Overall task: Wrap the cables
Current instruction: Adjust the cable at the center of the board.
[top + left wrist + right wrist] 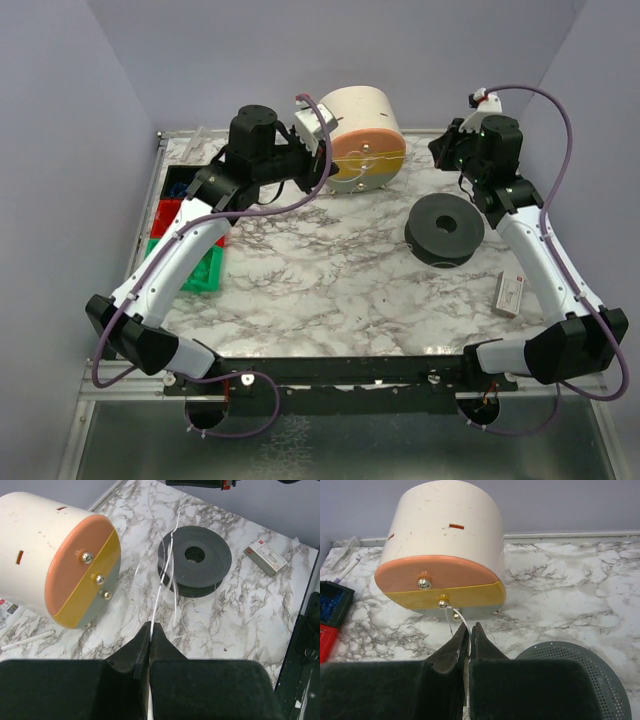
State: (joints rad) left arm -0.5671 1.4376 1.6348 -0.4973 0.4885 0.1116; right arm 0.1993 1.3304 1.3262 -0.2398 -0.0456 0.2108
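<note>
Cables (159, 587): thin white strands. Left jaws pressed together, pinching one strand beside the drum (40, 545); right jaws pinching another, which runs to the drum's middle stud (442, 602).

readable text: none tbh | small white box (268, 558): red mark plus dark print, way too blurry to read | paper scrap (7, 608): red mark, print too tiny as well

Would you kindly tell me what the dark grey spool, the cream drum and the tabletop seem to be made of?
Spool: likely matte plastic, its flange dotted with fine holes. Drum: smooth, scuffed shell, perhaps painted plastic or wood; its studs look like polished metal. Tabletop: veined marble pattern, possibly laminate.
</note>
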